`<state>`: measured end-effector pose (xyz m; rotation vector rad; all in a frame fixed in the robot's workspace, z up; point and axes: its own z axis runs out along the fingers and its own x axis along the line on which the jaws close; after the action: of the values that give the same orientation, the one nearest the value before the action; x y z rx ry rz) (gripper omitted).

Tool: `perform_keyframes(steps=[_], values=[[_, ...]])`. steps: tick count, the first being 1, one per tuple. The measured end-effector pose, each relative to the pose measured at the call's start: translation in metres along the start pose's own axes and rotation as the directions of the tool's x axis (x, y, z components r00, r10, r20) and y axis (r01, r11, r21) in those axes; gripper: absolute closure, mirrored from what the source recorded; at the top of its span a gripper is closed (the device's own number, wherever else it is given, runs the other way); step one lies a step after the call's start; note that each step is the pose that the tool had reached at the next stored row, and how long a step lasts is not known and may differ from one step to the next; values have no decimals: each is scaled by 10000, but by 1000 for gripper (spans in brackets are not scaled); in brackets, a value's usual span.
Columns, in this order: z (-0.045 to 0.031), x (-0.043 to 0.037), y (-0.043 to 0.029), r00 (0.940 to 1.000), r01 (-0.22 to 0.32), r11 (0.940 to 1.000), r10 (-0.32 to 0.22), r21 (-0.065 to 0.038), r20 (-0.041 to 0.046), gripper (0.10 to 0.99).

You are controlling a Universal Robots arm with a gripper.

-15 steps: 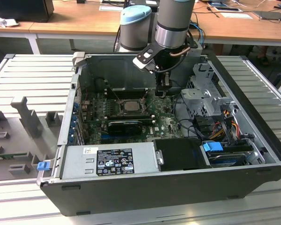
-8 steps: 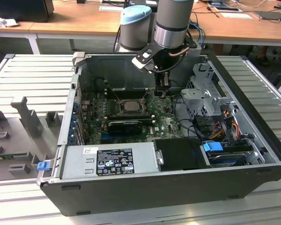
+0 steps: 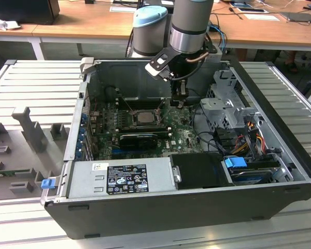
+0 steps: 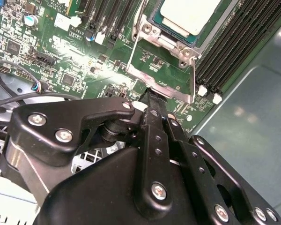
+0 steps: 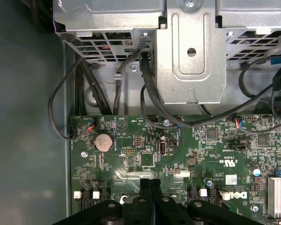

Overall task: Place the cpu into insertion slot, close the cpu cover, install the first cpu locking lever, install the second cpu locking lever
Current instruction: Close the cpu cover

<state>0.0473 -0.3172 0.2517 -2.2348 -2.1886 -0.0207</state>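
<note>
Exterior view: an open case (image 3: 280,171) fills the frame, and the arm (image 3: 192,21) comes down from the top centre. The gripper (image 3: 179,101) hangs just above the board, on the exterior view's right of the cpu (image 3: 143,116). The cpu lies flat in the slot (image 3: 153,123) near the frame's centre. From this view the gripper's tips are too dark to make out.

In the second wrist view the cpu (image 4: 189,14) is cut off by the frame edge. The cover (image 4: 178,47) stands open to the side of its pale top and leaves it uncovered. A thin lever (image 4: 133,47) runs along one side of the cover; I cannot tell whether it is hooked down. The gripper (image 4: 150,91) has its fingers pressed together, tip just at the cover's edge, and whether it touches is unclear.

In the first wrist view the gripper (image 5: 151,183) again shows no gap between its fingers and nothing held, above the green board (image 5: 131,154).
</note>
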Motion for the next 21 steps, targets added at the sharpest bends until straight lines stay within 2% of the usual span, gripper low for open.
perform_keyframes(steps=[21], values=[[0, -1, -58, 10000, 0, 10000, 0, 0, 1, 980]])
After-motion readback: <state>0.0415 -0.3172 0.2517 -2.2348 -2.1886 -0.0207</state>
